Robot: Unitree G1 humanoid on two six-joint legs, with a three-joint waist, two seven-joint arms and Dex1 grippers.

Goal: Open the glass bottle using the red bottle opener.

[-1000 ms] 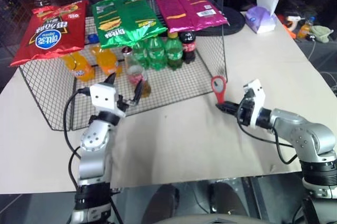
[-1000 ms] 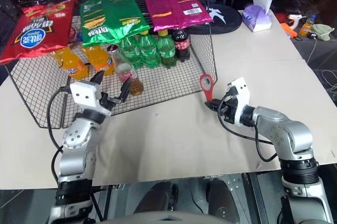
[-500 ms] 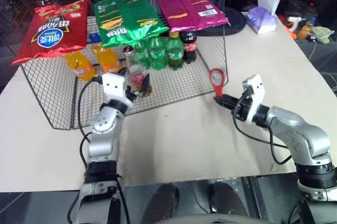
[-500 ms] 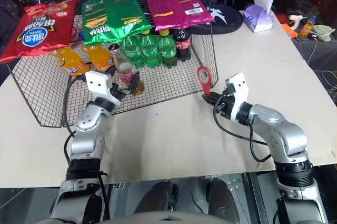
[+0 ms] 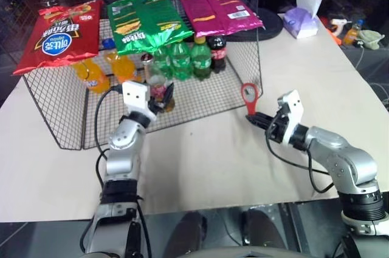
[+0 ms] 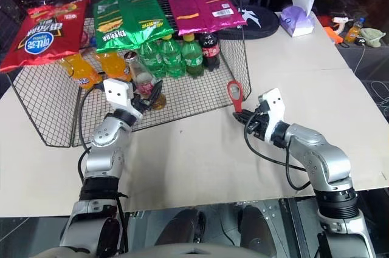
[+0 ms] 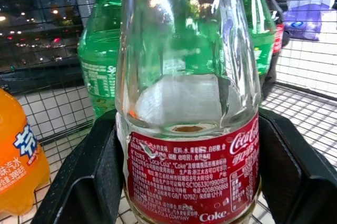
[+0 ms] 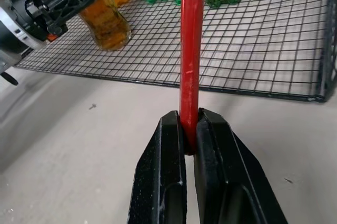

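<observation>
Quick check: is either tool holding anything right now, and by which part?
The right tool grips the red bottle opener by its handle end, ring head up. The left tool has a finger on each side of the glass bottle at its label; contact cannot be told.

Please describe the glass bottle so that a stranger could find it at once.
Look at the wire rack under the chip bags. The glass bottle stands before the green bottles, between the left gripper fingers. It alone is clear glass with a red label.
</observation>
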